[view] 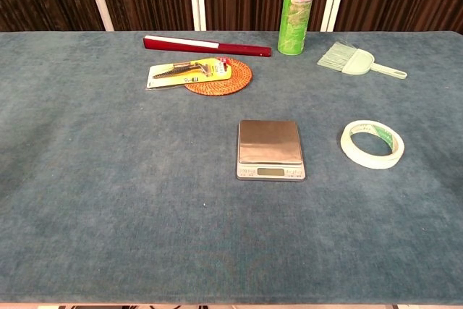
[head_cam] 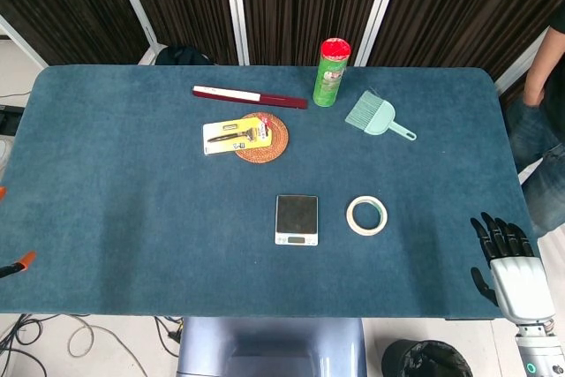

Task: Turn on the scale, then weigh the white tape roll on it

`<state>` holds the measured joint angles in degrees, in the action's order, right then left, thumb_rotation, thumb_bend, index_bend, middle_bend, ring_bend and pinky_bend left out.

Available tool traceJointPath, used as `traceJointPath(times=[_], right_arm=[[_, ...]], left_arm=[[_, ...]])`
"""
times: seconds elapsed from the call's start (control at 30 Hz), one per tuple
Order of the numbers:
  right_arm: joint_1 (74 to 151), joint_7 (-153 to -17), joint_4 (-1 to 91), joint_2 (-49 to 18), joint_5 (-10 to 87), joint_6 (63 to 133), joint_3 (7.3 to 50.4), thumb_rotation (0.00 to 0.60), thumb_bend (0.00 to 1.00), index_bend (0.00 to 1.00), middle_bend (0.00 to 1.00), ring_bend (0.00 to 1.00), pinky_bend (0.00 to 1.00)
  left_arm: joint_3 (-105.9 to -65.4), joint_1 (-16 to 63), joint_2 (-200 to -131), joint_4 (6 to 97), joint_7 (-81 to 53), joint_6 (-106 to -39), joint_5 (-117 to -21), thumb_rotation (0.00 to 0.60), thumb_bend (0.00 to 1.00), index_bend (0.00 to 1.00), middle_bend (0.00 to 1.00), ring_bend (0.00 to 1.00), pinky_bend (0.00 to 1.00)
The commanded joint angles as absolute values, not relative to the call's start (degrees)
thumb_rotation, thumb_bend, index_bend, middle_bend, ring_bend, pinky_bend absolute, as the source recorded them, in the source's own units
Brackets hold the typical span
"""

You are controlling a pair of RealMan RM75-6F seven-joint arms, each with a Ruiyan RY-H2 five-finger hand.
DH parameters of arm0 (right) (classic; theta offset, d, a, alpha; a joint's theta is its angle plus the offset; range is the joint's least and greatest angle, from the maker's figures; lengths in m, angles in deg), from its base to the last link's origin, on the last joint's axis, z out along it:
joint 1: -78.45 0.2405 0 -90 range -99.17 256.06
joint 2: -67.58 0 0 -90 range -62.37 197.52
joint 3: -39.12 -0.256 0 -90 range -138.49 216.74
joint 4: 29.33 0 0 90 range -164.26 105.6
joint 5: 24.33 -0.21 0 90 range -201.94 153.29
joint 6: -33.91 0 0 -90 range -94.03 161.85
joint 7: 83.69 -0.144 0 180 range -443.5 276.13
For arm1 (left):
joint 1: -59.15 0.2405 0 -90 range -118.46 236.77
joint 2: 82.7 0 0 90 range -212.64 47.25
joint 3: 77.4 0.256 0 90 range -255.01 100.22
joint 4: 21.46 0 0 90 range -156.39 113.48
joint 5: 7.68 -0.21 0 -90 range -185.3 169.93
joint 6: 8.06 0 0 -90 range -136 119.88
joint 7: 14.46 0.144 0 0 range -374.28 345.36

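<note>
A small silver scale (head_cam: 297, 219) (view: 270, 150) lies near the middle of the blue table, its platform bare and its display strip facing the front edge. The white tape roll (head_cam: 366, 215) (view: 372, 144) lies flat on the cloth just right of the scale, a short gap between them. My right hand (head_cam: 506, 260) shows only in the head view, at the table's front right corner, fingers spread and holding nothing, well to the right of the tape. My left hand's orange fingertips appear at the left edge of the head view.
Behind the scale lie a woven coaster (head_cam: 262, 137) with a yellow packaged tool (head_cam: 232, 135) on it, a dark red flat case (head_cam: 250, 95), a green can with a red lid (head_cam: 331, 71) and a mint dustpan brush (head_cam: 376, 116). A person (head_cam: 547, 59) stands at the far right.
</note>
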<state>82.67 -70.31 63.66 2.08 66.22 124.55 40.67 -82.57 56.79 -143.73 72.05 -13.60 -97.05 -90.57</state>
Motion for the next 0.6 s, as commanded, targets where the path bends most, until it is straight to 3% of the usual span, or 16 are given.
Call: traceJointPath(times=[0.03,0.17,0.3,0.5,0.6], right_arm=[[82.6,-70.1,64.0,2.1,66.3,124.5,40.5,0.6,0.43,0.0,0.09,0.2,0.22],[83.8,-70.9,64.9,2.3,67.1,122.3,40.6,0.6,0.44,0.0,0.28,0.38,0.42],[88.4,-73.7,66.1,3.8,67.7,115.3,39.9,0.6,0.56,0.02,0.53,0.62,0.67],[96.3,-73.2,67.4,3.6,68.0,105.0,37.2,0.6,0.72,0.05,0.72,0.79,0.75],[99.5,-69.8,68.9,2.4,66.8,100.5,36.0,0.6,0.8,0.05,0.76,0.82,0.76]], left_arm=[[-82.7,56.9,-143.7,72.1,-13.7,-97.2,-90.5,0.6,0.03,0.0,0.0,0.0,0.0],[-82.7,56.8,-143.7,72.0,-13.6,-97.0,-90.3,0.6,0.03,0.0,0.0,0.0,0.0],[-82.6,56.7,-143.9,72.1,-13.2,-96.8,-90.4,0.6,0.03,0.0,0.0,0.0,0.0],[-82.6,56.7,-144.0,72.2,-12.7,-97.0,-90.3,0.6,0.03,0.0,0.0,0.0,0.0],[-82.5,56.7,-144.1,72.1,-12.5,-96.6,-90.1,0.6,0.03,0.0,0.0,0.0,0.0]])
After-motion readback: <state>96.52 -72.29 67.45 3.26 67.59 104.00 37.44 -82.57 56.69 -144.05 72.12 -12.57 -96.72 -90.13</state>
